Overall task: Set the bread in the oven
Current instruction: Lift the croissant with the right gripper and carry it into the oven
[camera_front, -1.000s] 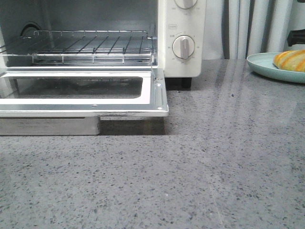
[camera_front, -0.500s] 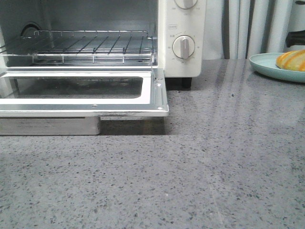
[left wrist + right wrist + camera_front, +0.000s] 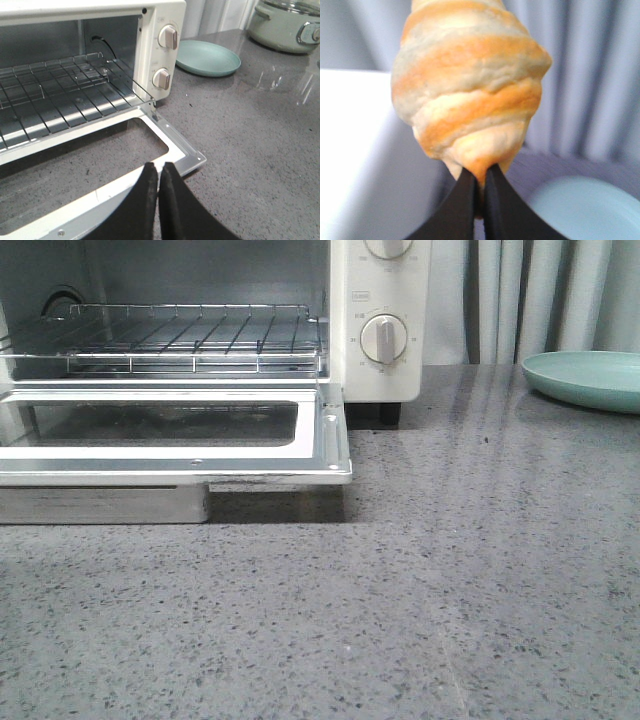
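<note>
The cream-white oven (image 3: 380, 350) stands at the back left with its glass door (image 3: 170, 455) folded down flat and its wire rack (image 3: 170, 335) bare; it also shows in the left wrist view (image 3: 150, 55). The bread (image 3: 470, 85), golden-brown with cream stripes, shows only in the right wrist view. My right gripper (image 3: 481, 175) is shut on its narrow end and holds it up above the teal plate (image 3: 590, 207). My left gripper (image 3: 158, 172) is shut and empty, over the door's front right corner. Neither gripper shows in the front view.
The teal plate (image 3: 590, 378) sits bare at the back right of the grey speckled counter (image 3: 450, 590). A pale green lidded pot (image 3: 287, 27) stands beyond the plate in the left wrist view. Grey curtains (image 3: 530, 295) hang behind.
The bread that lay on the teal plate at the right edge of the front view has left that view; the plate is now bare. The view has not shifted.
</note>
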You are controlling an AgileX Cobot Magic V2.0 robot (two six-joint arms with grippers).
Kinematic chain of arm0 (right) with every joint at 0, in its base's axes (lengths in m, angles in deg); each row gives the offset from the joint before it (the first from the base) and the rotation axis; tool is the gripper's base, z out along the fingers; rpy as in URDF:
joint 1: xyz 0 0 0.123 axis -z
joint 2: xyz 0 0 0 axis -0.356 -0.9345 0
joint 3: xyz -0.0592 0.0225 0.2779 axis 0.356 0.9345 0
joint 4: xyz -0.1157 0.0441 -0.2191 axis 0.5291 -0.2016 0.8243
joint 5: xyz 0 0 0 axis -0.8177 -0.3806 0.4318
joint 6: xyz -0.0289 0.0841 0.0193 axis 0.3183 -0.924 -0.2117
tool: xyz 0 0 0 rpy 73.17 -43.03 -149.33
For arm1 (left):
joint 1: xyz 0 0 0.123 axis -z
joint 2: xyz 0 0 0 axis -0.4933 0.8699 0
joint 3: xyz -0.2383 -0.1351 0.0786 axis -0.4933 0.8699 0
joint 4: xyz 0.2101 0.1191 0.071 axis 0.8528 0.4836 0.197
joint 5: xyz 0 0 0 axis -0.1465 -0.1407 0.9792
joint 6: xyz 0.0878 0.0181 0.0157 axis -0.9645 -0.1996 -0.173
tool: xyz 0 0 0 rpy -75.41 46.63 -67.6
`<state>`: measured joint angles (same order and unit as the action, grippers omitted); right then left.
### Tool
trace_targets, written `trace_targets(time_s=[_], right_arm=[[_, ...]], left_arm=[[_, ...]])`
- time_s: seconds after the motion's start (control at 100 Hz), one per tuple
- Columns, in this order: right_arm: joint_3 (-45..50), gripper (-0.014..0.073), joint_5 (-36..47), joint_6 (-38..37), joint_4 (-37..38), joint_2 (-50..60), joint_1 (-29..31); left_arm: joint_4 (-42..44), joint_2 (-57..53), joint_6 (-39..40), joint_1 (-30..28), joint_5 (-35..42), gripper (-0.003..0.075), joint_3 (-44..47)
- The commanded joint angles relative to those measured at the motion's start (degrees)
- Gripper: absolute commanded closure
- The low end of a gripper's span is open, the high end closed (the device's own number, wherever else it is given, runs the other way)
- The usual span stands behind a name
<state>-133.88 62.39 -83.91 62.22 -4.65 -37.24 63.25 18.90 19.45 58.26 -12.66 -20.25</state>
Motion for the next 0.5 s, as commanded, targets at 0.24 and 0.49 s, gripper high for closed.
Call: trace_targets(time_s=[0.24,0.49], right_arm=[[-2.2,0.0662,8.39,0.13,10.14,0.0,-28.89],[-2.2,0.0662,4.88,0.13,11.84,-8.75,-36.04]], left_arm=[[-1.56,0.23,0.39,-0.07,5.19,0.0741,-1.46],[-1.56,0.23,0.39,-0.07,5.11,0.0741,-1.46]])
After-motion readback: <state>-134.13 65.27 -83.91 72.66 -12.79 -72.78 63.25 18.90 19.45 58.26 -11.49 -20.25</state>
